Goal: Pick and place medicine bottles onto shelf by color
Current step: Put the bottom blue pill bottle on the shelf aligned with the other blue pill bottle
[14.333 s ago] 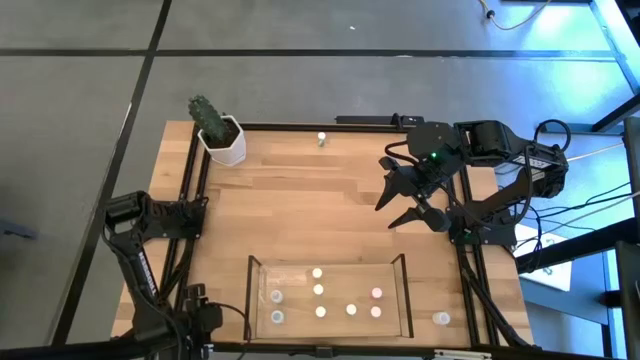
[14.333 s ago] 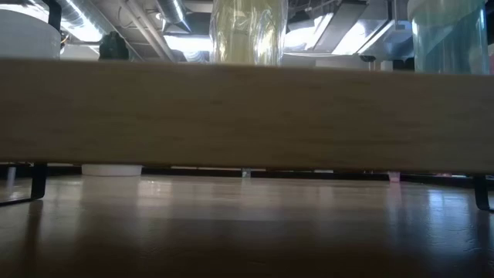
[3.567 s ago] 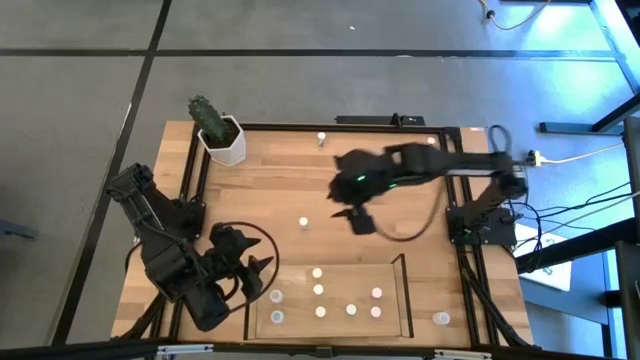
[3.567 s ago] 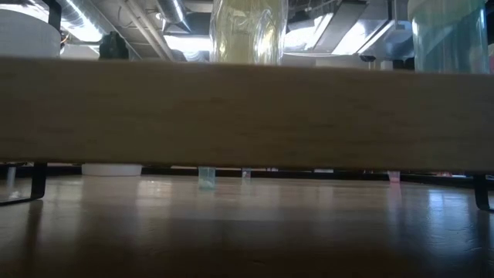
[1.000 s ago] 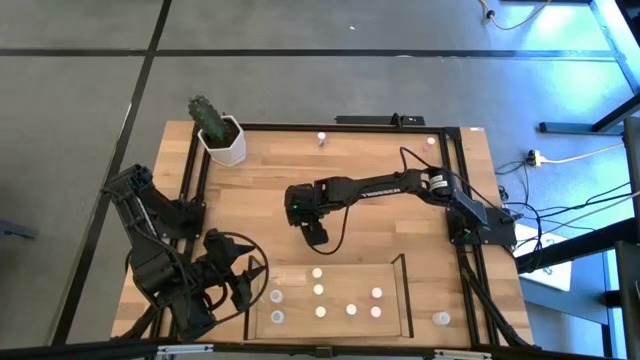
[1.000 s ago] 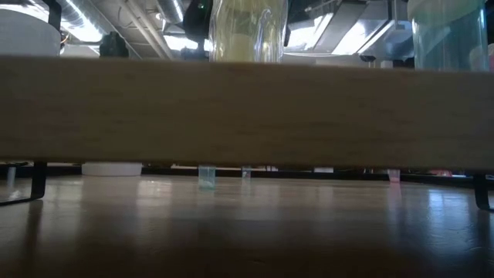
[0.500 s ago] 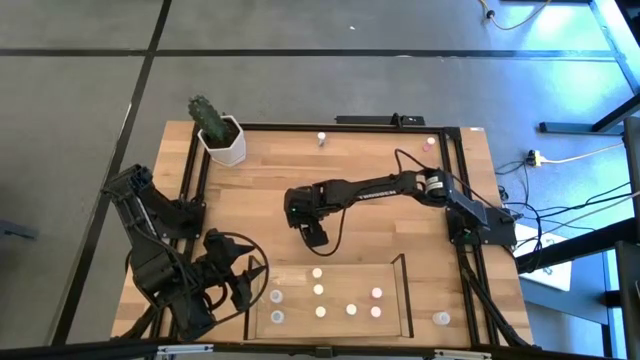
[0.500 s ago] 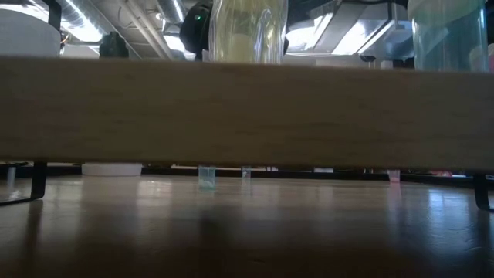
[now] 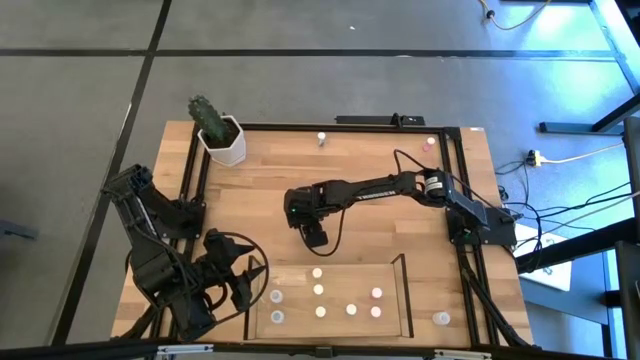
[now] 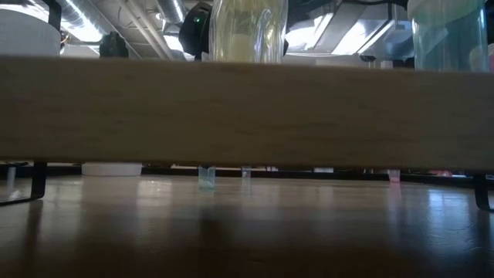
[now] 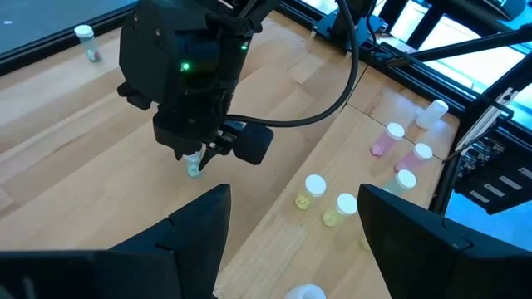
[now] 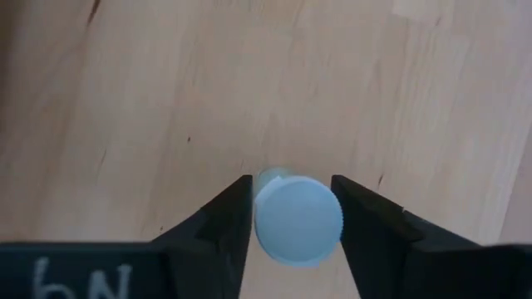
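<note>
Little had moved over the last second: the right gripper (image 12: 292, 218) stayed low over the middle of the light-wood tabletop (image 9: 380, 160), though its fingers had drawn in until they touched both sides of a small clear bottle with a pale bluish-white cap (image 12: 297, 219), standing upright on the wood. The left gripper (image 9: 237, 280) waited with fingers parted just beside the clear-walled shallow tray (image 9: 405, 268), where eight pale-capped bottles (image 9: 320, 290) stood. A white hexagonal pot holding a green cactus (image 9: 222, 139) sat at the far left corner.
</note>
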Robot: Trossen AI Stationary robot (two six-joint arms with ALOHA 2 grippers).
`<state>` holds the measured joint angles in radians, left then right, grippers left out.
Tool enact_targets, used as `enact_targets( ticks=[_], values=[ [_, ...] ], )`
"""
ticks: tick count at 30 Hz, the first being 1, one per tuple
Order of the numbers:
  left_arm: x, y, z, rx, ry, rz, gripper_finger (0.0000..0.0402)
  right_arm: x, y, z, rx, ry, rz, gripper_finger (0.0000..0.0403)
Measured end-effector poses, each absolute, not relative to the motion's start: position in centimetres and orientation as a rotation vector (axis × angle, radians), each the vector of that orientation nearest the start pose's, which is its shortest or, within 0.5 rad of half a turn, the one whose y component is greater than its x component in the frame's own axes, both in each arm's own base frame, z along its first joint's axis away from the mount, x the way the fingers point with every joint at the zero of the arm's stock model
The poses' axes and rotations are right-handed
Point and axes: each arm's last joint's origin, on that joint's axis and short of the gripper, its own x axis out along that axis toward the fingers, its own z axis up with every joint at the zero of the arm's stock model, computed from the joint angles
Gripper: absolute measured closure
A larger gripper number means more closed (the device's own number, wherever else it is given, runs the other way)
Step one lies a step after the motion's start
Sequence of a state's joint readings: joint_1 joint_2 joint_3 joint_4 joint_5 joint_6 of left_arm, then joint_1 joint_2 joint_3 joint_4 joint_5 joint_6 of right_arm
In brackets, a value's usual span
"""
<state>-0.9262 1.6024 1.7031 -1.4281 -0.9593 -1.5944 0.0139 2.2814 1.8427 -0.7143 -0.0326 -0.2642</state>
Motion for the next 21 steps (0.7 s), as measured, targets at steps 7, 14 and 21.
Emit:
enact_targets(
  ticks=[7, 14, 21],
  values=[
    [19.1, -21.5, 37.0, -0.444, 0.503, 0.553, 0.0146, 47.9, 0.8, 16.6, -0.174, 1.144, 0.166, 0.0290],
    [19.1, -21.5, 37.0, -0.437, 0.505, 0.552, 0.0146, 47.8, 1.1, 16.5, -0.131, 1.157, 0.144, 0.0290],
    [19.1, -21.5, 37.0, -0.439, 0.514, 0.550, 0.0146, 47.5, 3.0, 17.5, -0.110, 1.183, 0.153, 0.0296]
  ],
)
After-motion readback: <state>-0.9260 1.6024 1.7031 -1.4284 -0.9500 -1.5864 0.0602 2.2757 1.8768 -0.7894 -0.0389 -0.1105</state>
